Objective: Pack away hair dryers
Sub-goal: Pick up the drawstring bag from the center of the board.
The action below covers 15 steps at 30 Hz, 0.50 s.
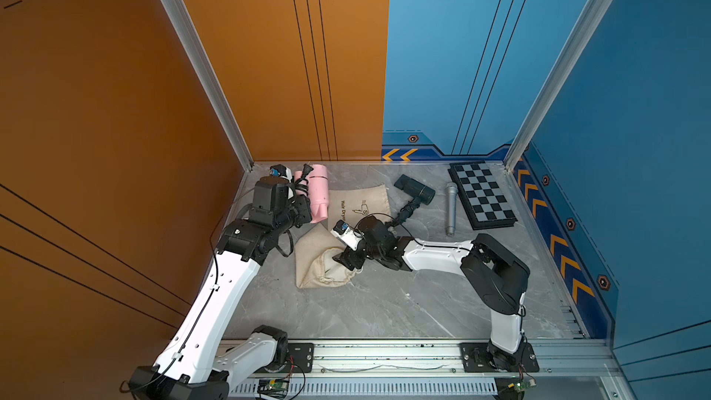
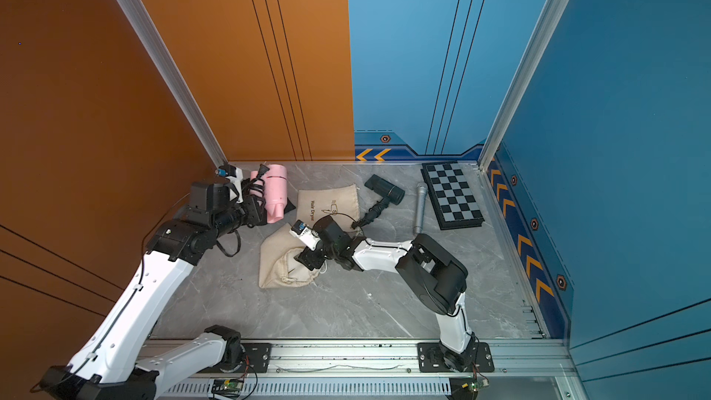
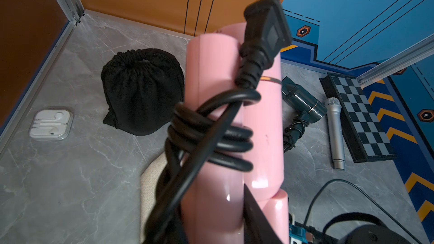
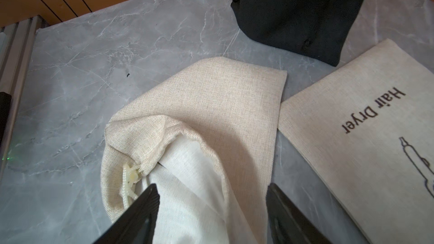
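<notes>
Our left gripper [image 1: 309,212] pinches the pink hair dryer [image 1: 320,186] near the table's [image 1: 384,302] far left corner; our right gripper [image 4: 211,191] stands spread at the beige bag's [image 4: 211,95] mouth.

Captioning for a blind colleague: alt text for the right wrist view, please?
Two black fingers stand apart at the open mouth of a beige drawstring bag on a grey table. A flat beige bag printed "Hair Dryer" lies beside it; a black bag stands beyond.

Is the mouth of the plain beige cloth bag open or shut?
Open: the plain beige cloth bag gapes, its white lining showing inside.
</notes>
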Each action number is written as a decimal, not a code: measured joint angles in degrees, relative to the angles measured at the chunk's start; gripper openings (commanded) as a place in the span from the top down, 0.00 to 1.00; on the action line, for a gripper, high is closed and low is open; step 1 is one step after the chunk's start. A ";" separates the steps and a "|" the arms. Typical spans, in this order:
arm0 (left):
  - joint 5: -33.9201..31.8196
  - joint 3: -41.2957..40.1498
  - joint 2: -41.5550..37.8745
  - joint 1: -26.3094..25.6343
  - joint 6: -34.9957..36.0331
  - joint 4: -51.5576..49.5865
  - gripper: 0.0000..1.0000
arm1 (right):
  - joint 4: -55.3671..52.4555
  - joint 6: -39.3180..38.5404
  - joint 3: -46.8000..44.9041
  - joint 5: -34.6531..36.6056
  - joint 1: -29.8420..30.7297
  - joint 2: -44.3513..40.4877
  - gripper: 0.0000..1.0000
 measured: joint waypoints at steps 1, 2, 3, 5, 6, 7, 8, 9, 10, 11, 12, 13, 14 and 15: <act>0.02 0.00 0.00 0.04 0.00 -0.04 0.94 | -0.17 -0.26 1.46 -0.17 0.00 1.31 0.28; 0.00 0.00 0.00 0.04 0.00 -0.13 0.94 | -0.24 -0.44 2.51 -0.33 0.00 2.32 0.28; 0.02 0.00 -0.02 0.04 0.00 -0.31 0.94 | -0.44 -0.66 3.58 -0.42 0.00 3.39 0.29; 0.02 0.00 -0.04 0.07 0.00 -0.55 0.94 | -1.42 -1.05 5.75 -0.63 0.00 5.31 0.31; 0.02 0.00 -0.04 0.11 0.00 -0.72 0.94 | -2.01 -1.25 6.99 -0.74 0.00 6.36 0.31; 0.04 0.00 -0.04 0.15 0.00 -0.83 0.94 | -2.34 -1.33 7.87 -0.81 0.00 7.23 0.33; 0.09 0.00 -0.04 0.31 0.00 -0.94 0.94 | -2.69 -1.51 8.59 -0.81 0.00 8.02 0.35; 0.13 0.00 -0.04 0.42 0.02 -1.03 0.94 | -3.02 -1.73 9.01 -0.83 0.00 8.66 0.39; 0.15 0.00 -0.04 0.50 0.00 -1.05 0.94 | -3.37 -1.88 9.20 -0.87 0.00 9.03 0.44; 0.17 0.00 -0.04 0.61 0.00 -1.05 0.94 | -4.15 -2.12 9.46 -1.09 -0.02 9.38 0.49; 0.24 0.00 -0.04 0.74 0.00 -1.07 0.94 | -4.83 -2.51 9.92 -1.49 0.00 9.70 0.55; 0.24 0.00 -0.04 0.74 0.00 -1.09 0.94 | -5.25 -2.97 10.29 -1.75 0.00 9.90 0.61; 0.24 0.00 -0.04 0.79 0.00 -1.14 0.94 | -5.75 -2.91 10.62 -1.99 0.00 10.05 0.70; 0.28 0.00 -0.07 0.79 0.00 -1.18 0.94 | -5.95 -3.02 10.67 -2.16 0.00 10.08 0.80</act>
